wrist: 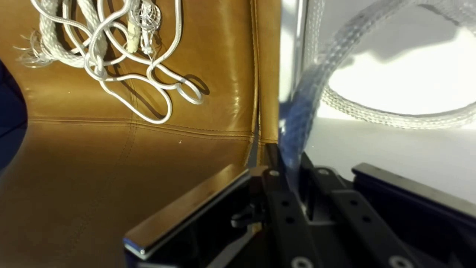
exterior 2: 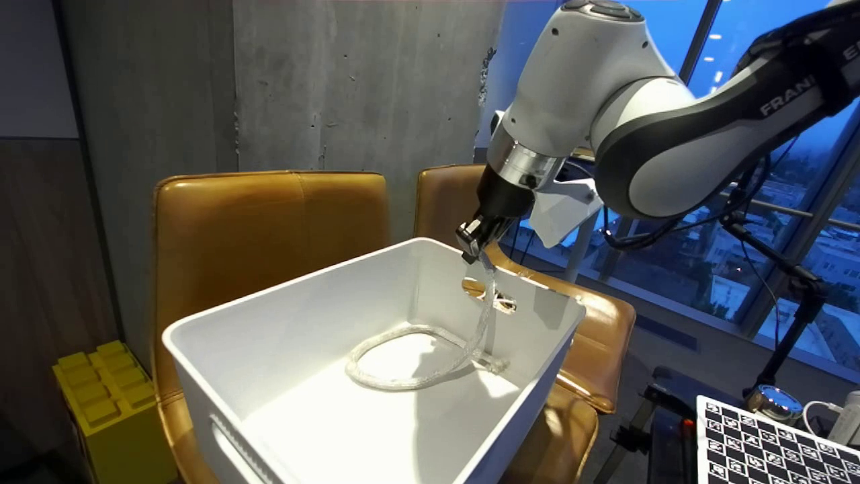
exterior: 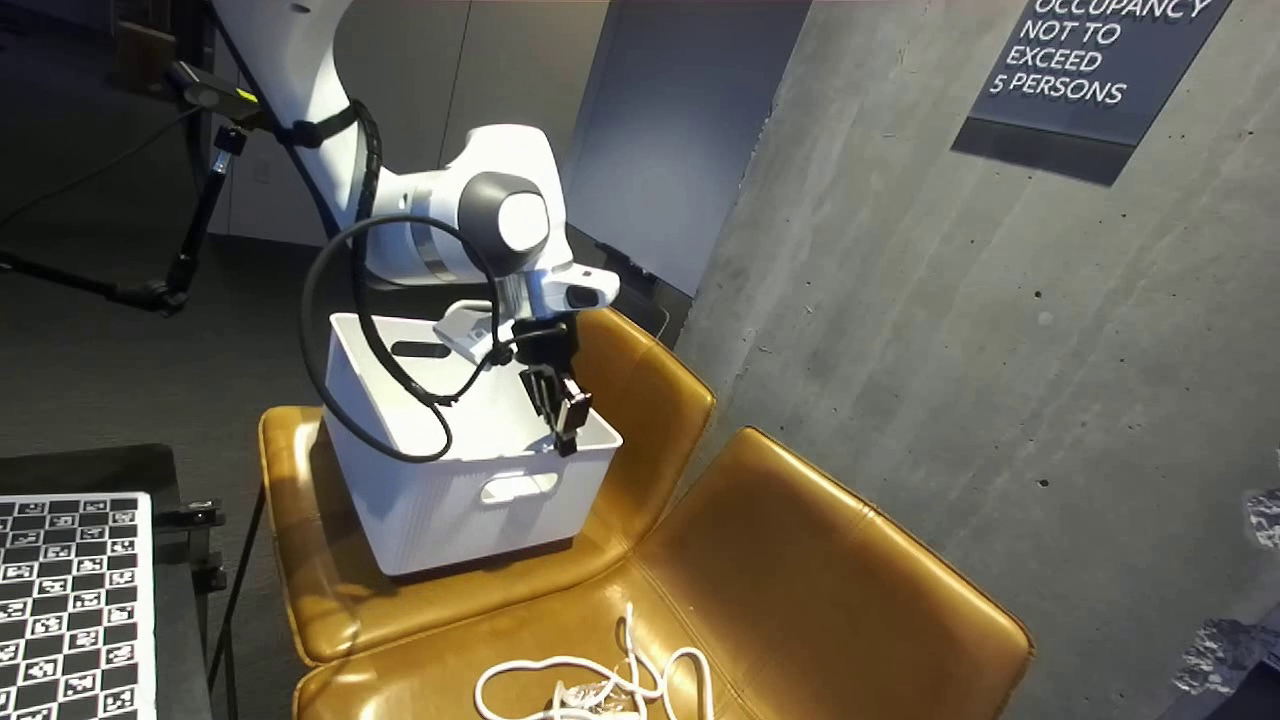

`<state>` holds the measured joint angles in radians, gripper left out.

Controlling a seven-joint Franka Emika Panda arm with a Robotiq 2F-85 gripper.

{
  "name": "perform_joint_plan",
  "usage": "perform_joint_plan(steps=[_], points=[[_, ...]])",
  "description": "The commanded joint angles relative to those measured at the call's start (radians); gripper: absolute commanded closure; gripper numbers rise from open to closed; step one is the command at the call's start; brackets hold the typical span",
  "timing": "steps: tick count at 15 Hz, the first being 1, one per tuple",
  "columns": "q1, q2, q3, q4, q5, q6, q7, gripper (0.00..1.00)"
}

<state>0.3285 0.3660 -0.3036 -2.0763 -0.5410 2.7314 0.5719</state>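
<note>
In the wrist view, the end effector (wrist: 290, 150) pinches the braided rope (wrist: 306, 100) narrowly; a shallow grip could let it slip. The rope leaves it toward 1 o'clock. In an exterior view, a sideways pull could drag the rope against the bin (exterior 2: 289, 343); it hangs at the end effector's 6 o'clock, its loop (exterior 2: 403, 384) lying inside at 7. In an exterior view, pressing the rim (exterior: 500, 458) could shift the bin on the chair (exterior: 310, 580); the rope is unclear there.
</note>
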Motion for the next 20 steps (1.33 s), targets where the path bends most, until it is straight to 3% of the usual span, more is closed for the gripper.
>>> perform_joint_plan(steps=[1, 4, 5, 8, 9, 10, 11, 12, 13, 15, 20], points=[[0.029, -0.085, 0.024, -0.053, -0.078, -0.020, 0.054, 0.97], [0.021, -0.105, 0.057, -0.072, -0.132, -0.023, 0.093, 0.97], [0.056, -0.106, 0.026, -0.080, -0.127, -0.014, 0.093, 0.97], [0.050, -0.116, 0.044, -0.105, -0.109, 0.017, 0.077, 0.97], [-0.002, -0.126, 0.107, -0.109, -0.103, 0.025, 0.075, 0.97], [0.035, -0.130, 0.080, -0.117, -0.059, 0.036, 0.050, 0.97], [-0.019, -0.140, 0.154, -0.118, -0.029, 0.022, 0.031, 0.97], [-0.024, -0.143, 0.173, -0.119, 0.005, 0.015, 0.020, 0.91], [-0.033, -0.145, 0.193, -0.123, 0.033, 0.018, 0.006, 0.65], [-0.048, -0.158, 0.221, -0.137, 0.087, 0.018, -0.027, 0.58], [-0.150, -0.235, 0.257, -0.176, 0.248, 0.003, -0.224, 0.23]])
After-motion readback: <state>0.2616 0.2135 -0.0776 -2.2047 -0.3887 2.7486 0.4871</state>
